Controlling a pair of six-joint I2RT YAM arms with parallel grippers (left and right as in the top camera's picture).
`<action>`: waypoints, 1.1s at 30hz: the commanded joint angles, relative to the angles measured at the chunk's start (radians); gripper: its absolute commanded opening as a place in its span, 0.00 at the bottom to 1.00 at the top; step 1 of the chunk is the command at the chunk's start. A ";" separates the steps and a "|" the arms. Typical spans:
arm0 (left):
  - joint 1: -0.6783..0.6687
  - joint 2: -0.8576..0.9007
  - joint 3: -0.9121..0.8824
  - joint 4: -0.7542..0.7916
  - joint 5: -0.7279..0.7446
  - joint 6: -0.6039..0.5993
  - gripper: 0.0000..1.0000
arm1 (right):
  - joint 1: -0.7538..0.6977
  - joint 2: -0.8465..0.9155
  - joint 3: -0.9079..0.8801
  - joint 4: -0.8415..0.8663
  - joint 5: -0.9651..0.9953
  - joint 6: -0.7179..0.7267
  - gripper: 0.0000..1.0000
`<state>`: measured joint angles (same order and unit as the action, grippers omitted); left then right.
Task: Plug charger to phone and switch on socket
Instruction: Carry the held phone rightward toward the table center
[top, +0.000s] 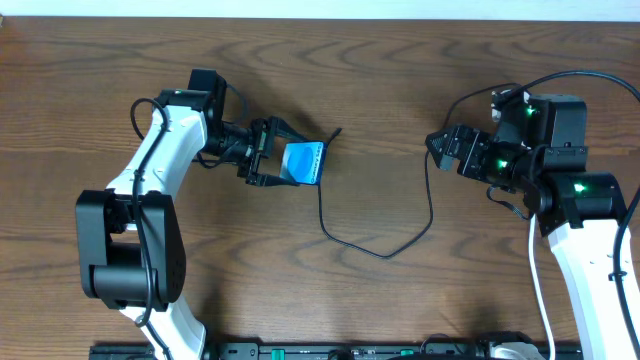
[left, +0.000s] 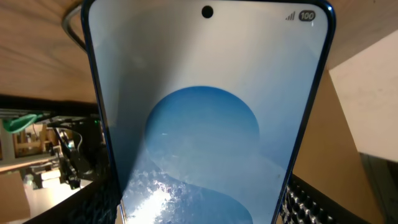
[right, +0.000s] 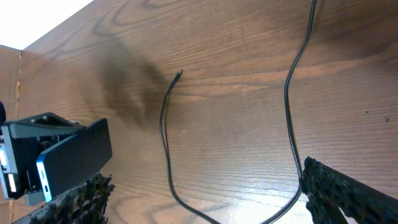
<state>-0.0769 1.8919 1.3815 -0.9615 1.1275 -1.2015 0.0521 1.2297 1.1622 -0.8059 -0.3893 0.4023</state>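
My left gripper (top: 278, 155) is shut on the phone (top: 304, 163) and holds it on edge above the table, blue screen up. In the left wrist view the phone's screen (left: 205, 124) fills the frame between the gripper's fingers (left: 202, 214). The charger's black cable (top: 345, 240) lies looped on the table. Its plug tip (top: 338, 131) is just right of the phone and not touching it. My right gripper (top: 436, 143) is open and empty, with the cable passing close by its finger. The right wrist view shows its open jaws (right: 205, 174), the cable (right: 165, 137), the tip (right: 180, 73) and the phone (right: 71, 158). The socket is out of view.
A small white part (top: 505, 97) peeks out behind the right wrist at the back right. A white cord (top: 540, 290) runs along the right arm to the front edge. A black rail (top: 300, 351) lines the table's front edge.
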 joint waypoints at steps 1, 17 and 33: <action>-0.003 -0.032 0.006 -0.003 0.070 -0.008 0.63 | 0.008 0.001 0.020 0.002 -0.006 0.009 0.96; -0.003 -0.032 0.006 -0.002 0.109 -0.032 0.63 | 0.008 0.001 0.020 0.009 -0.005 0.009 0.97; -0.003 -0.032 0.006 -0.002 -0.249 -0.035 0.62 | 0.009 0.007 0.020 0.010 0.013 0.009 0.97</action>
<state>-0.0769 1.8919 1.3815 -0.9615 0.9638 -1.2308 0.0521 1.2297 1.1622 -0.7982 -0.3851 0.4023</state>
